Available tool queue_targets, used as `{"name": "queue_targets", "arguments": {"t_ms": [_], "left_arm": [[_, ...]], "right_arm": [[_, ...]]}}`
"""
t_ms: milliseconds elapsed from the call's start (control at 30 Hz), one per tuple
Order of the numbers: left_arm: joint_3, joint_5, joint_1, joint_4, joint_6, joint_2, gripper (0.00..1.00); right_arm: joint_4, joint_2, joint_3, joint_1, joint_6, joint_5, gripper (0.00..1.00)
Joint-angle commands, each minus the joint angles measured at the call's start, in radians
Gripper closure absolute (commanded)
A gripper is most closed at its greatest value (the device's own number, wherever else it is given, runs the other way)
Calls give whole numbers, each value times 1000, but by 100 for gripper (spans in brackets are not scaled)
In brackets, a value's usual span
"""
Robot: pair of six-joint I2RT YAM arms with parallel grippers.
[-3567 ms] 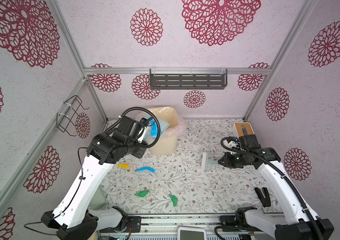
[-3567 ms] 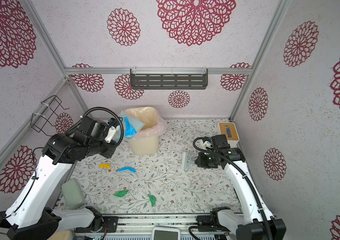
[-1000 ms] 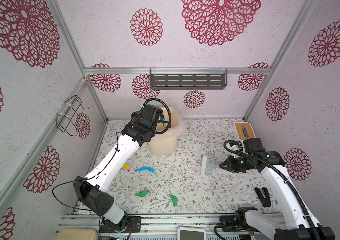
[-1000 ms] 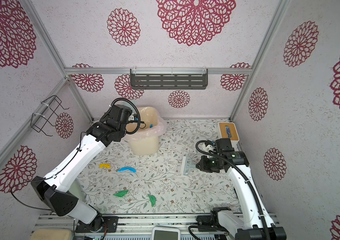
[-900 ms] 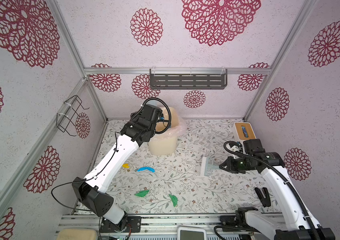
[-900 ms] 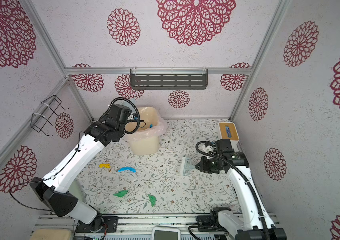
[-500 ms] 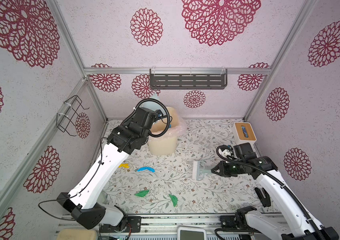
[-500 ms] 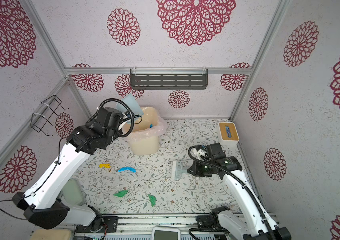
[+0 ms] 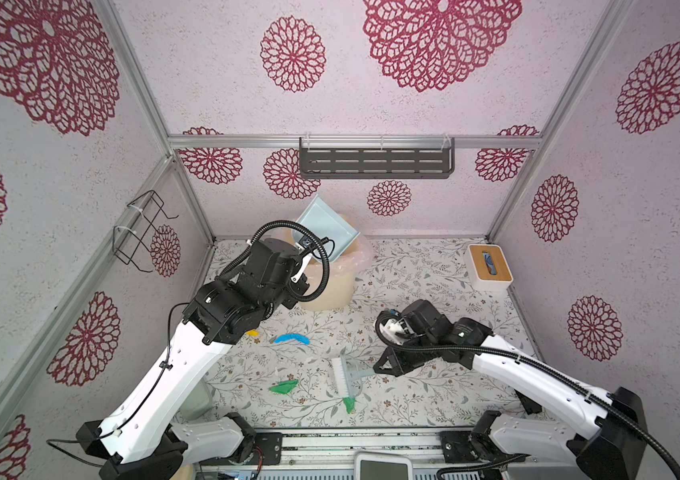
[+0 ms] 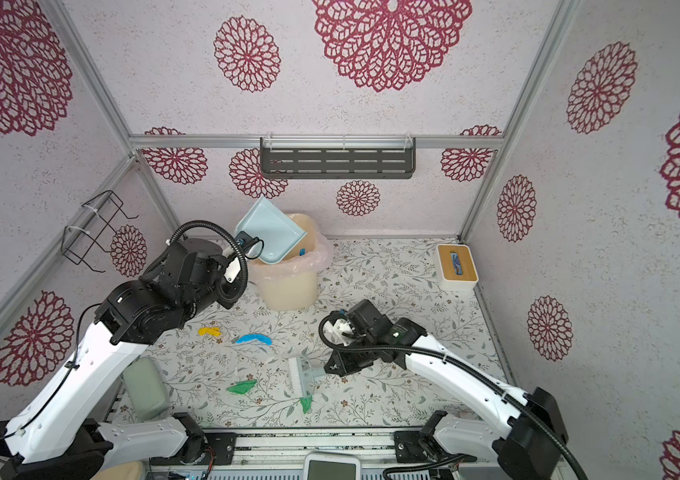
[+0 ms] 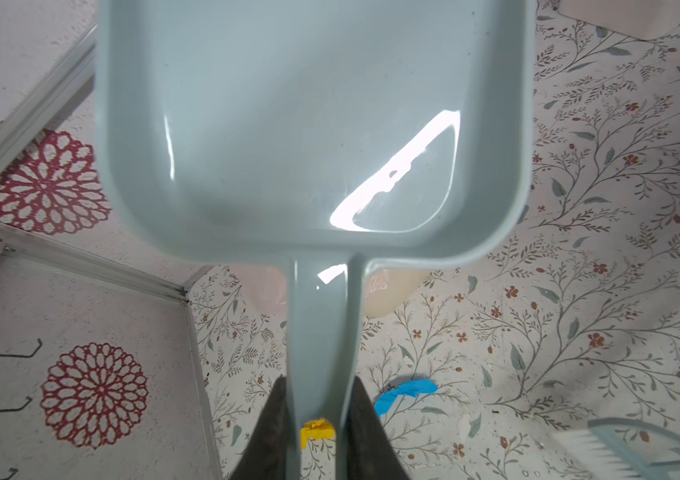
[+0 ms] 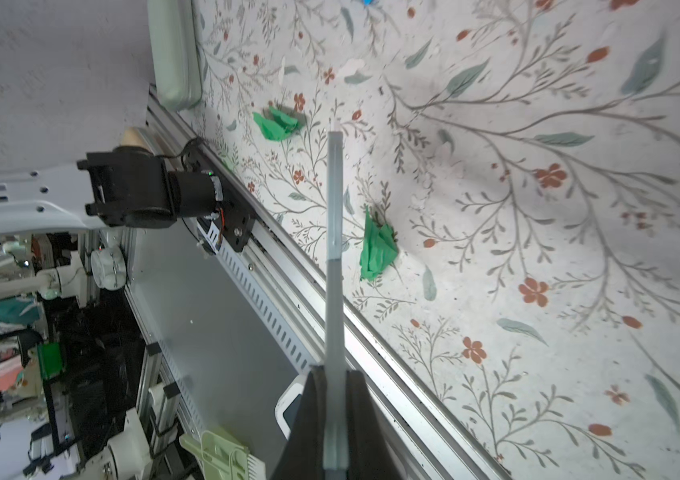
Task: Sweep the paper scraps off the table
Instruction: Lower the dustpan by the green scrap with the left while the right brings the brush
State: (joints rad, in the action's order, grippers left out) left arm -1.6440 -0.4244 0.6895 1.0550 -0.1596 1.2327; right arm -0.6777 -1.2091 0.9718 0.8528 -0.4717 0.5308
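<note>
Mostly, a risk of losing the paper scraps [image 9: 284, 387] off the table [image 9: 433, 286]. Four visible on it: a yellow scrap [image 10: 209, 331] and a blue scrap [image 10: 253, 338] at the left middle, two green at the near side, with one green scrap [image 12: 377, 245] just beside the brush [image 9: 344, 374]. Thin, crumpled, very light; easy to flick over the near edge onto the metal rail [image 9: 330, 430] with a fast stroke, or to slip under the bristles instead of going ahead of them. Right gripper [image 12: 334, 399] shut hard on the flat, narrow brush handle; maybe a twist in such a thin grip when pressed to the table. Left gripper [image 11: 317, 415] pinching the long stem of the dustpan [image 11: 309, 124], fingers close on both sides. Glossy, smooth pale blue plastic, shallow tray with rounded corners, empty, raised and tilted over the cream bin [image 10: 288, 286] at the far left. Well apart from the scraps, so nothing low to catch them yet; possible knock against the soft bag-lined bin on the way down
</note>
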Motion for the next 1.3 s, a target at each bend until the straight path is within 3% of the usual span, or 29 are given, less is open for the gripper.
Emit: {"name": "queue_targets", "arguments": {"t_ms": [0, 233, 500, 967, 1267], "left_arm": [[24, 53, 9, 0, 65, -23, 100], [65, 68, 8, 10, 96, -50, 100], [71, 86, 8, 34, 99, -46, 100], [143, 229, 45, 75, 173, -61, 100], [210, 300, 116, 114, 257, -58, 100]], "right_arm": [[4, -57, 63, 60, 18, -9, 100], [-42, -153, 107, 103, 50, -73, 100], [-189, -163, 120, 95, 104, -190, 100], [-383, -93, 156, -131, 192, -368, 100], [-425, -63, 191, -233, 231, -362, 100]]}}
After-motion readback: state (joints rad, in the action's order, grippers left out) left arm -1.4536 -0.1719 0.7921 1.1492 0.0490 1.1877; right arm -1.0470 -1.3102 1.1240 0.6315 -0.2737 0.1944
